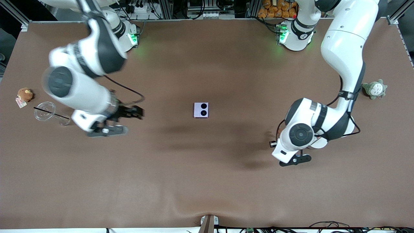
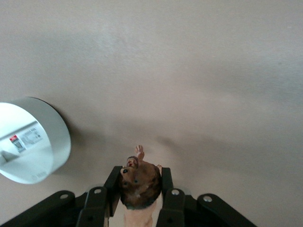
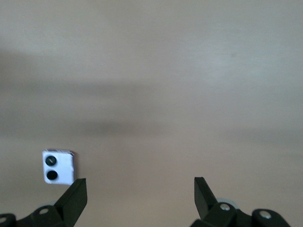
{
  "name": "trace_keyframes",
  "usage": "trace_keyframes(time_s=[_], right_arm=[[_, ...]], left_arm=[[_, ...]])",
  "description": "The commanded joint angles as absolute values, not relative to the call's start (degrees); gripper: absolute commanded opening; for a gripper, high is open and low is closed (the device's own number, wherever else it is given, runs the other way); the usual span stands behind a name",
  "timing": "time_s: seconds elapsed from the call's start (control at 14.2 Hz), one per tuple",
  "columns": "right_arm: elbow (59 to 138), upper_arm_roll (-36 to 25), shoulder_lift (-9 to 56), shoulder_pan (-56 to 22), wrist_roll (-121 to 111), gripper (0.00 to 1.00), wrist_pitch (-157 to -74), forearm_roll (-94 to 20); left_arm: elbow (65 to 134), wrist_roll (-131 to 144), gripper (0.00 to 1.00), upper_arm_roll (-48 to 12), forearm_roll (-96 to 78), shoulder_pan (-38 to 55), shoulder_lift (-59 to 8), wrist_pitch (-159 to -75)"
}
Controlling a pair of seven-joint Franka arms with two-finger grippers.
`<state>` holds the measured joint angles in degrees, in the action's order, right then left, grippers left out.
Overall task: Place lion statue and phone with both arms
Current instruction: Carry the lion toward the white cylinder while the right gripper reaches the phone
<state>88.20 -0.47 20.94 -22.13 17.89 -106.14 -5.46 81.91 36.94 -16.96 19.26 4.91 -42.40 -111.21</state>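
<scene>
One phone, one lion statue, two plush toys.

You can't read any text here. The white cylinder, at nine o'clock in the left wrist view, carries a label whose print is illegible.

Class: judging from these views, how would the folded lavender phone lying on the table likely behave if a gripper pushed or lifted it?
The phone lies flat and boxy, so it would probably slide, not roll or tip. It looks rigid; its smooth faces may slip in the open right gripper.
</scene>
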Motion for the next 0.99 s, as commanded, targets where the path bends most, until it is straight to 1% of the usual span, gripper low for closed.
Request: trace_keyframes(time_s=[0.0, 0.28, 0.49, 0.64, 0.78, 0.92], right_arm=[[86.7, -1.1, 25.9, -26.5, 23.9, 1.00, -109.2, -5.6], [86.9, -1.1, 32.3, -33.2, 24.2, 1.00, -111.1, -6.5], [87.5, -1.1, 35.9, -39.0, 24.3, 1.00, -113.5, -6.4], [87.9, -1.1, 38.0, -41.9, 28.4, 1.00, -118.0, -6.4], [88.0, -1.1, 39.9, -43.7, 31.5, 1.00, -122.2, -6.4], [88.0, -1.1, 41.0, -44.0, 32.0, 1.00, -123.7, -6.4]], left_arm=[[85.1, 35.6, 0.00, -17.6, 20.8, 2.5, -41.9, -113.8], [90.2, 35.6, 0.00, -17.6, 20.8, 0.7, -41.6, -119.7], [90.3, 35.1, 0.00, -17.6, 20.8, 0.6, -41.6, -120.1], [90.4, 34.5, 0.00, -17.6, 20.8, -0.3, -41.1, -120.1], [90.8, 33.8, 0.00, -18.5, 20.8, -2.3, -40.8, -120.1], [91.2, 33.7, 0.00, -18.6, 20.8, -2.5, -40.8, -120.1]])
